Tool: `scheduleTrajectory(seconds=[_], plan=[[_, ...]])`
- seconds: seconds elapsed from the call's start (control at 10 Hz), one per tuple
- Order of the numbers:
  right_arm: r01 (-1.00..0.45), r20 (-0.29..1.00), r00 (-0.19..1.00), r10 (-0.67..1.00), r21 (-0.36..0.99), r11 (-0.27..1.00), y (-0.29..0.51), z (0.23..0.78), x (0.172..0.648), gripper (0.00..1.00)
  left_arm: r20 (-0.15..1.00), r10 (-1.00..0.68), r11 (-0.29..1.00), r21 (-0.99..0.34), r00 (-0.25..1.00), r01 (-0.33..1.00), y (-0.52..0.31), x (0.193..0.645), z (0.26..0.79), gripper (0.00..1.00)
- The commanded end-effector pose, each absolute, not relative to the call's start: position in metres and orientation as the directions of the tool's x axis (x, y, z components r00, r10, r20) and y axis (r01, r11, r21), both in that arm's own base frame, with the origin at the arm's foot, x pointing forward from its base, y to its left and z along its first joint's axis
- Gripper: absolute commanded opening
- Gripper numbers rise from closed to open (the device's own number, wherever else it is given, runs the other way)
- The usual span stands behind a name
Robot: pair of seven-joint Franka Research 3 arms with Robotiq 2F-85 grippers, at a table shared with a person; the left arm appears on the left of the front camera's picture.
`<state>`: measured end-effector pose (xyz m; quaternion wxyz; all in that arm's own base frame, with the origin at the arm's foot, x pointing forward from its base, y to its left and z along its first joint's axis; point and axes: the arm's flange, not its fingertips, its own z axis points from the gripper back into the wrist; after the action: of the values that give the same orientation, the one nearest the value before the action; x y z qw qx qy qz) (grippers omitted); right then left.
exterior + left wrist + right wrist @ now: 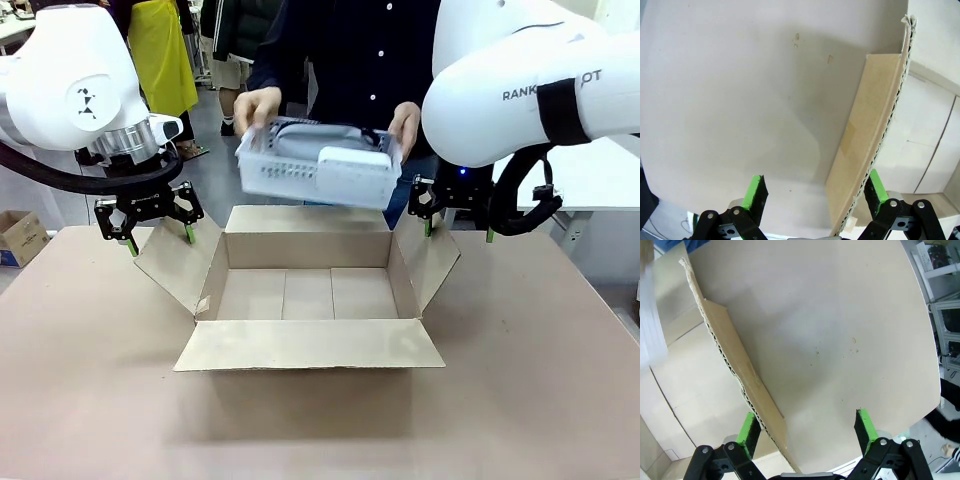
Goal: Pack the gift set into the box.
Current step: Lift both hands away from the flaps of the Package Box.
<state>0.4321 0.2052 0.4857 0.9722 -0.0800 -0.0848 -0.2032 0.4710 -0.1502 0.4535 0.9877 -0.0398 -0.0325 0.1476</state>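
The brown cardboard box (305,295) stands open in the middle of the table, all four flaps spread. Above its far edge a person's hands (257,106) hold a white perforated tray (290,180). In it lies the gift set (310,140): a pale grey-blue soft item with a dark strip, and a small white rounded piece (352,158). My left gripper (158,236) (815,185) is open, with the left flap (175,265) (865,135) rising between its fingers, close to one pad. My right gripper (458,230) (805,422) is open astride the right flap (432,262) (735,370).
The beige table (540,380) (740,100) (840,315) spreads wide around the box. A small printed cardboard box (20,236) sits off the table at the far left. The person stands at the far side, right behind the carton.
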Motion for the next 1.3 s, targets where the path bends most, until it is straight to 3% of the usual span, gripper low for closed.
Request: scheduleTrajectory(seconds=[0.0,1.2], plan=[[0.422,0.218,0.895,-0.389,-0.138,0.896,0.2064,0.4878,0.4364,1.0,0.053,0.303,0.951,-0.072,0.951,-0.299,-0.1498,0.4716,0.4565,1.0],[0.422,0.218,0.895,-0.389,-0.138,0.896,0.2064,0.4878,0.4364,1.0,0.053,0.303,0.951,-0.072,0.951,-0.299,-0.1498,0.4716,0.4565,1.0]])
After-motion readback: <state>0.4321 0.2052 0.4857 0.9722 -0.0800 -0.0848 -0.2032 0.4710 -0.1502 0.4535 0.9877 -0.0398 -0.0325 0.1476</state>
